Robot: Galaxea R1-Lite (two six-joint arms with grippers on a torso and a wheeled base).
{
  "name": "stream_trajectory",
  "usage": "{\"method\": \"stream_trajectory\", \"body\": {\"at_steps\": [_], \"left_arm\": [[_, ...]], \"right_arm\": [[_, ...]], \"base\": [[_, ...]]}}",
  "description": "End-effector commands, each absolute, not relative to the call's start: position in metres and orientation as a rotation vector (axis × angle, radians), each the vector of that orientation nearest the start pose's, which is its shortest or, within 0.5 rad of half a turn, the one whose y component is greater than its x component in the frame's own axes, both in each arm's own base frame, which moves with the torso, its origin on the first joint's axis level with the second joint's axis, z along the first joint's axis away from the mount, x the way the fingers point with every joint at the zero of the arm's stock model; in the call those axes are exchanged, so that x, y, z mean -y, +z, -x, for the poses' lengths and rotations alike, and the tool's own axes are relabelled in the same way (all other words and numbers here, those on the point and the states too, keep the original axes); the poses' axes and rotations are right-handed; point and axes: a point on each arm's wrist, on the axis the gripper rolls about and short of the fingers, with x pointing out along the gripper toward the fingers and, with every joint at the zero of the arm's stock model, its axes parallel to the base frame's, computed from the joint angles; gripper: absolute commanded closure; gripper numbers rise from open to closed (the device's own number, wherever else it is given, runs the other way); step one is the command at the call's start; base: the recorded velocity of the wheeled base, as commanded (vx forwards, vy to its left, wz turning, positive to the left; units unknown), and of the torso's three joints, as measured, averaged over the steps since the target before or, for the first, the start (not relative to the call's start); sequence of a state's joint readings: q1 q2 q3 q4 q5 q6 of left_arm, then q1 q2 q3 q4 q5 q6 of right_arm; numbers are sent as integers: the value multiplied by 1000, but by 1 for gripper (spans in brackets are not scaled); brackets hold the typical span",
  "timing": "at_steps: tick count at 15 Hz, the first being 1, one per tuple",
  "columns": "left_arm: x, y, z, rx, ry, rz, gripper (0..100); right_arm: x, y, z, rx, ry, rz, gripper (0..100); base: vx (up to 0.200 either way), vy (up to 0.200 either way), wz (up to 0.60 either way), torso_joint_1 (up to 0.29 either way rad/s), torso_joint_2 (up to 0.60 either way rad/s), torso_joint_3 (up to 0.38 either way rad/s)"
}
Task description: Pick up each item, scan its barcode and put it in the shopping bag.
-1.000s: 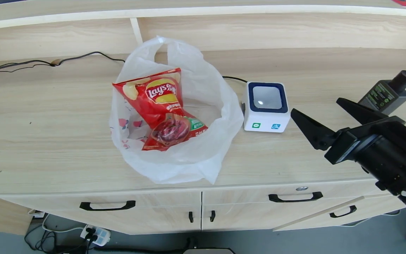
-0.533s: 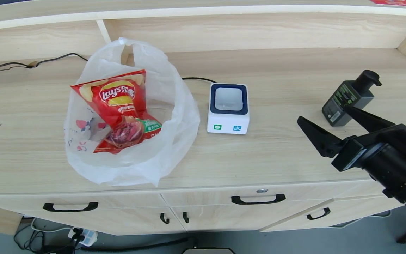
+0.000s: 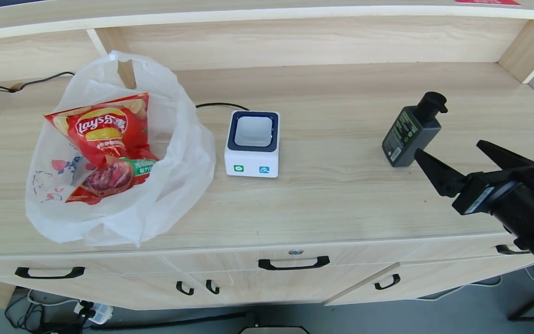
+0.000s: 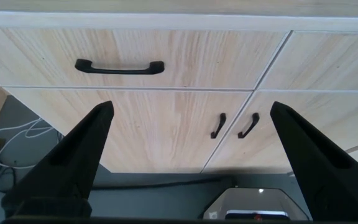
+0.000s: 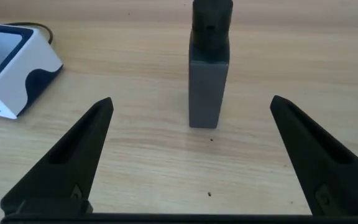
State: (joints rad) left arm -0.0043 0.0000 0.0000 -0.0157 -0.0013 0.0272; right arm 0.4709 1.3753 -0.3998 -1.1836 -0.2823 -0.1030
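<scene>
A dark grey bottle with a black pump cap (image 3: 412, 131) stands on the wooden counter (image 3: 332, 195) at the right. My right gripper (image 3: 452, 160) hovers open just in front of it, the bottle (image 5: 209, 68) centred ahead between the spread fingers. A white scanner box with a blue-framed window (image 3: 252, 143) sits mid-counter. At the left a white plastic shopping bag (image 3: 123, 153) holds a red chips packet (image 3: 104, 125). My left gripper (image 4: 191, 118) is open, low in front of the cabinet doors (image 4: 166, 124), holding nothing.
A black cable (image 3: 211, 105) runs from the scanner behind the bag. A raised back shelf (image 3: 295, 32) borders the counter, with a side wall (image 3: 526, 51) at the far right. Drawers with black handles (image 3: 294, 265) lie below the front edge.
The head camera has swung right, so bag and scanner sit further left in the picture. The right gripper has come closer to the bottle, staying open.
</scene>
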Motion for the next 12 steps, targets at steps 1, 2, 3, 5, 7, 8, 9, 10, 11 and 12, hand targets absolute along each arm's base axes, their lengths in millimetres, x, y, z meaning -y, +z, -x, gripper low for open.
{"method": "stream_trajectory", "body": {"at_steps": [1,2,3,5,7,8,9,10,11,12], "left_arm": [[0,77,23,15,-4,-28,0],[0,77,23,15,-3,-26,0],[0,77,23,15,-4,-28,0],[0,77,23,15,-4,-28,0],[0,77,23,15,-4,-28,0],[0,77,23,15,-4,-28,0],[0,77,23,15,-4,-28,0],[0,77,23,15,-4,-28,0],[0,77,23,15,-4,-28,0],[0,77,23,15,-4,-28,0]], "right_arm": [[-86,207,-187,180,169,31,0],[-87,204,-190,175,168,22,0],[-89,200,-199,171,160,-6,0],[-85,191,-211,162,125,-27,0],[-81,189,-225,161,95,-34,0],[-85,192,-235,175,96,-56,0],[-87,193,-244,185,91,-68,0],[-85,193,-252,191,72,-66,0],[-86,193,-260,197,69,-69,0],[-89,195,-267,208,80,-71,0]], "base": [[0,0,0,0,0,0],[0,0,0,0,0,0],[0,0,0,0,0,0],[0,0,0,0,0,0],[0,0,0,0,0,0],[0,0,0,0,0,0],[0,0,0,0,0,0],[0,0,0,0,0,0],[0,0,0,0,0,0],[0,0,0,0,0,0]]}}
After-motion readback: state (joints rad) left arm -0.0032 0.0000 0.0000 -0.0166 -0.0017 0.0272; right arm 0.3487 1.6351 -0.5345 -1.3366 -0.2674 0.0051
